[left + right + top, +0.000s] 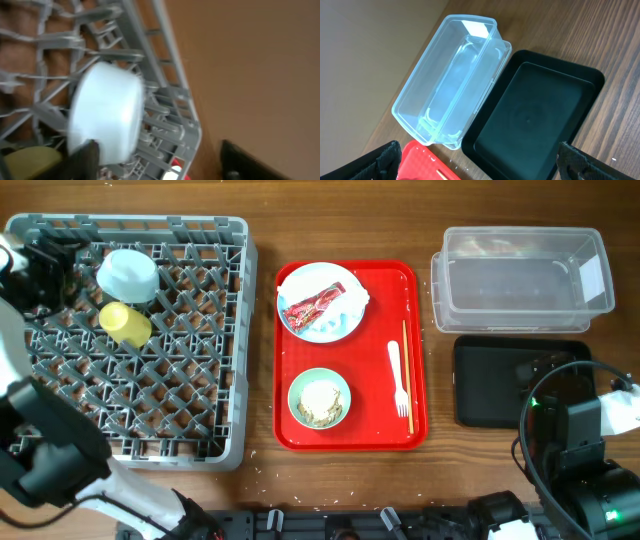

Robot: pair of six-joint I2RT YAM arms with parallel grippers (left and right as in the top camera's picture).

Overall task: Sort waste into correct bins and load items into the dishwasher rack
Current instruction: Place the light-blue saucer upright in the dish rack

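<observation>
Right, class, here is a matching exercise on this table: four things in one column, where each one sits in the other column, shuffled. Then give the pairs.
Things
1 yellow cup
2 snack wrapper
3 food scraps
4 white fork

Places
A in the mint-green bowl
B flat on the red tray, beside the chopstick
C in the dishwasher rack
D on the pale blue plate

Pairs: 1-C, 2-D, 3-A, 4-B

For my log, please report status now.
Left gripper beside bowl in rack, state unclear. Right gripper open over black tray. Wrapper on plate; nothing blocking.
</observation>
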